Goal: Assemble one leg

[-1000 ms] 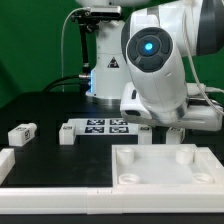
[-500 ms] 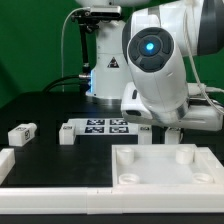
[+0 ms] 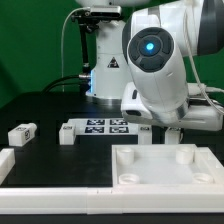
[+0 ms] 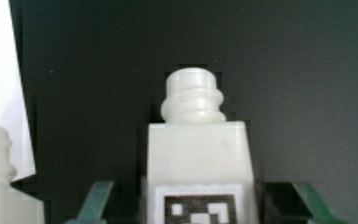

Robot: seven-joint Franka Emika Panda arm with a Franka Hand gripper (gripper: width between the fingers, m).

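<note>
Though the arm's bulk hides it in the exterior view, the hand (image 4: pixel 202 208) shows in the wrist view with a dark finger (image 4: pixel 98 205) on each side of a tagged white leg (image 4: pixel 201 150) (its ridged peg points away from the camera). It is clenched on that leg. Another leg (image 3: pixel 22 132) lies on the dark counter (image 3: pixel 40 105) at the exterior view's left, well apart from the square panel (image 3: pixel 165 172).

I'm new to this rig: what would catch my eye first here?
The big white robot arm with its glowing blue light fills the exterior view's right, above the large white square panel with round corner sockets. In the wrist view, a stubby white plastic leg with a ribbed tip sits gripped between the tool's fingers.
</note>
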